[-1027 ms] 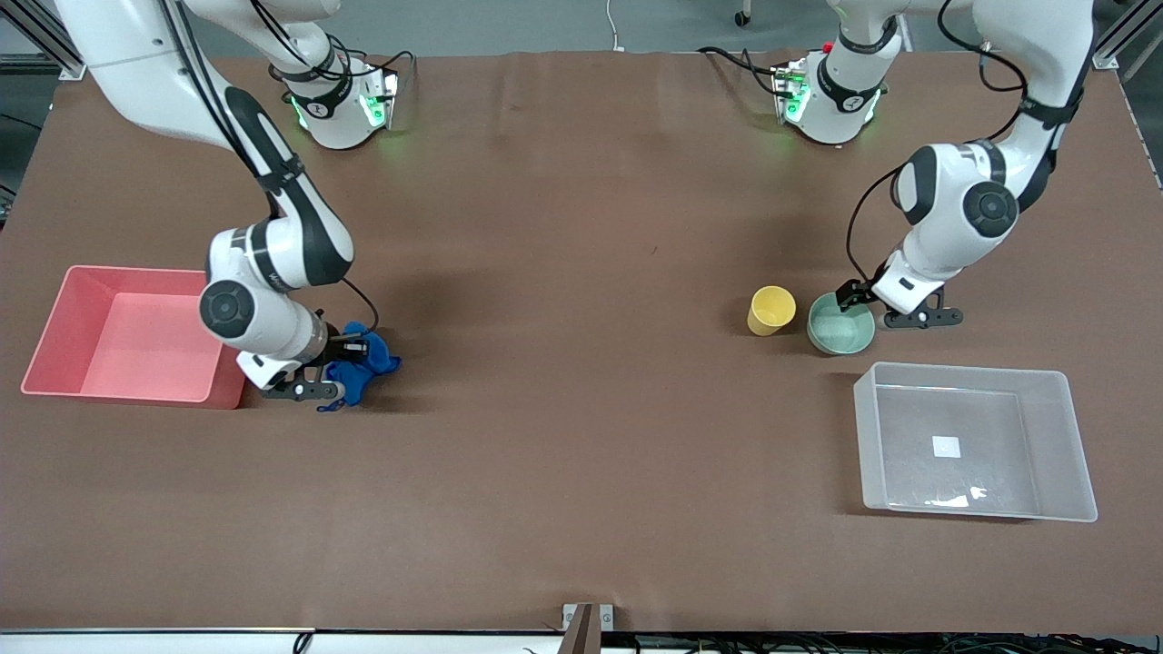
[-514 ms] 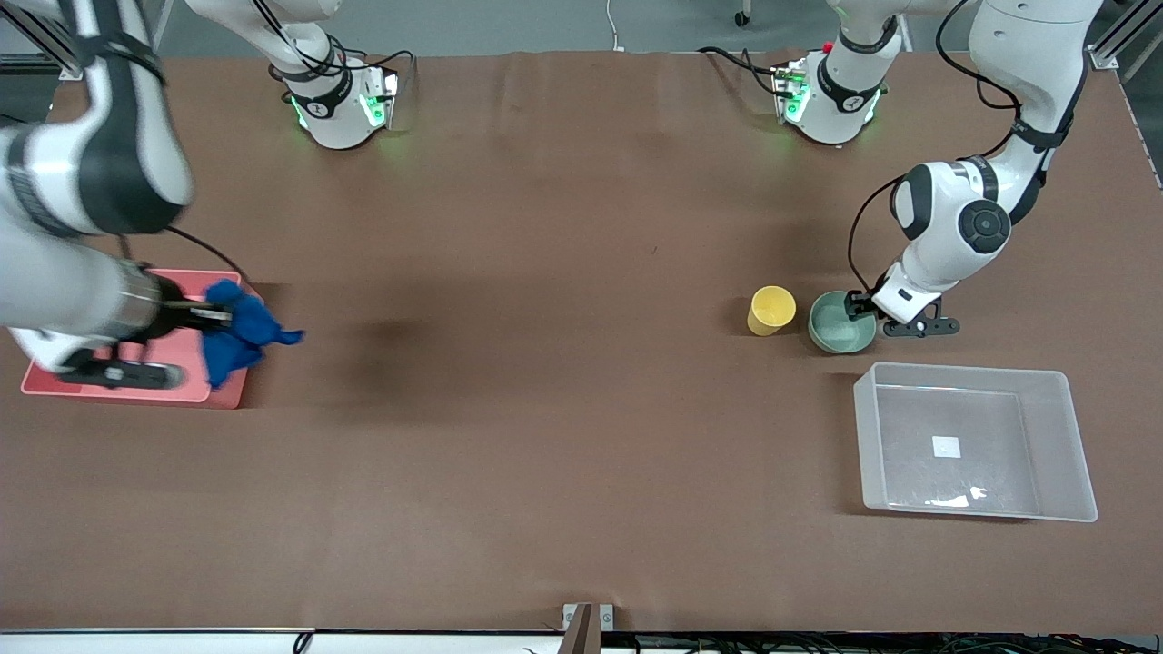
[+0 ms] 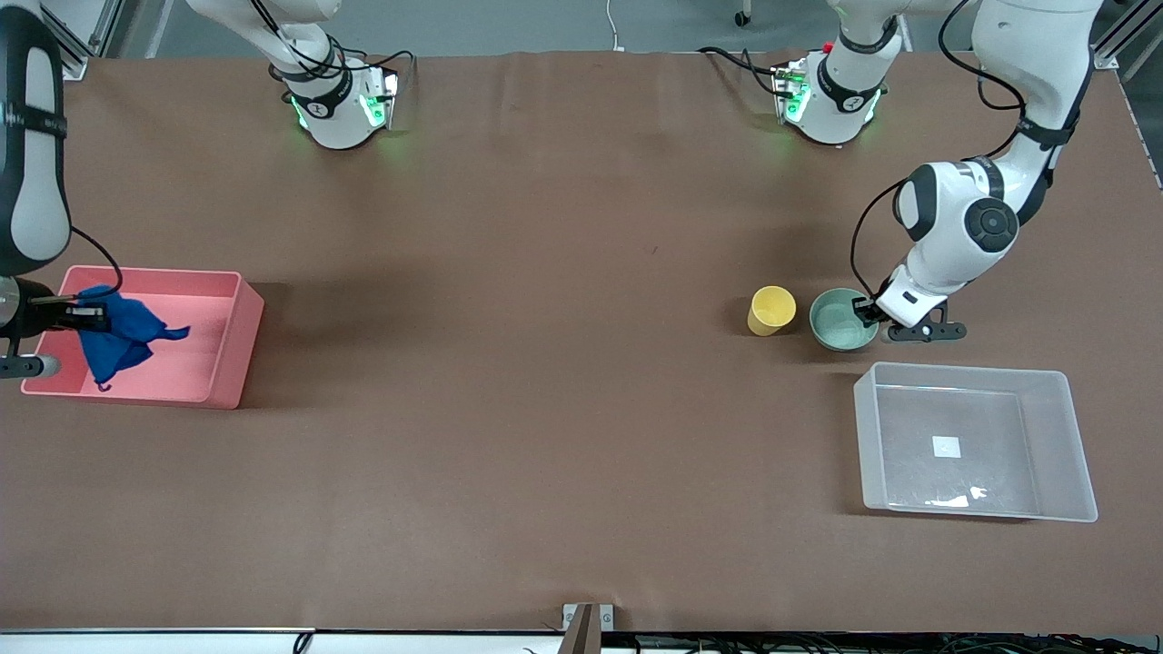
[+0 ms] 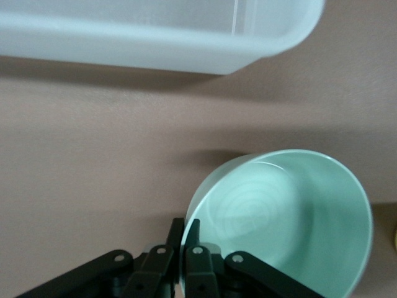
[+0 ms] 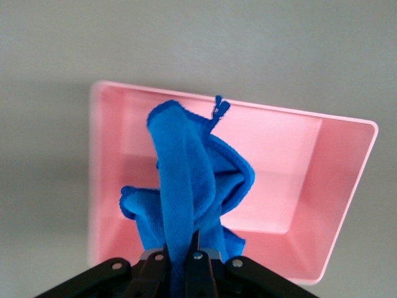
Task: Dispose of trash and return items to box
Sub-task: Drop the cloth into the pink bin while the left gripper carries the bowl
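Blue cloth (image 3: 123,331) hangs limp and light from our right hand (image 3: 86,316), pinched shut on it over the pink bin (image 3: 227,350). Left hand (image 3: 870,313) clamps the rigid mint bowl (image 3: 840,327) by its rim, beside the clear box (image 3: 1072,436).

My table (image 3: 563,363) wears a plain brown cover from edge to edge. Four things sit directly on it. Hard by the edge at my right arm's end stands the pink bin (image 3: 238,350), roughly midway between the edge where my bases are bolted and the edge under the front camera. Toward my left arm's end, the yellow cup (image 3: 771,310) stands upright with the mint-green bowl (image 3: 840,322) just beside it, the bowl closer to that end's edge. Nearer the camera-side edge than the bowl, and close to it, rests the clear box (image 3: 972,440), a white label (image 3: 946,446) on its bottom. My two bases (image 3: 341,100) sit along the top edge.
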Controlling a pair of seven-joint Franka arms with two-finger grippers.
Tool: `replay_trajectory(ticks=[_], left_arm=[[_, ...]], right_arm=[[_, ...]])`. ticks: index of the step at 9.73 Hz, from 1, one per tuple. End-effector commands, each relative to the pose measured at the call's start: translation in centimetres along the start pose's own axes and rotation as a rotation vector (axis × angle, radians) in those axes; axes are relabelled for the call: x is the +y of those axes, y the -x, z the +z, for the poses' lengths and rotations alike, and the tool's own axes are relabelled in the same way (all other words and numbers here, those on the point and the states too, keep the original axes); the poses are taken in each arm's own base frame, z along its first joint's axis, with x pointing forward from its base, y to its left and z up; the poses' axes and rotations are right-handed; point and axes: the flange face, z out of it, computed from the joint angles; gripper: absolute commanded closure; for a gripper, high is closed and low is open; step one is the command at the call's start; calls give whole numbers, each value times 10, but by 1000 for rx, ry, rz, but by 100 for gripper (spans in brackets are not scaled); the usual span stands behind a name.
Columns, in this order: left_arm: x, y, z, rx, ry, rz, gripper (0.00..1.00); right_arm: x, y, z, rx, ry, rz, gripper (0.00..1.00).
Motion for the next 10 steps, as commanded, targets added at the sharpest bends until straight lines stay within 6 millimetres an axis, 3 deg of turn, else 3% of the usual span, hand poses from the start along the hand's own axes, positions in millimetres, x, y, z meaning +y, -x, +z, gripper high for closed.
replay_trajectory(ticks=[1,2,3,4,5,6,7,8,10], left_arm=[[1,11,-68,-36,17,10,100],[0,2,-102,-21,20,20,100],[-9,-19,-137,-26,24,5,100],[-19,-46,-166,-27,24,9,100],[-33,-77,-192,-12,19,4,100],[-35,-104,-196,-12,10,8,100],[-37,-127,-193,-9,-4,12,100],[-49,-155,-191,14,-20,-5,100],[-59,-180,-153,-40,-27,43,100]], right_arm=[[-6,27,68,32,-1,-38,97],[-10,36,96,65,10,-33,97],[-13,40,112,94,21,-26,97],[-20,43,125,96,-4,-7,85],[-24,42,126,90,-11,-10,33],[-23,38,118,104,-5,-11,0],[-26,30,102,117,-3,-14,0],[-35,22,53,111,-30,30,0],[-71,9,-49,60,-82,184,0]])
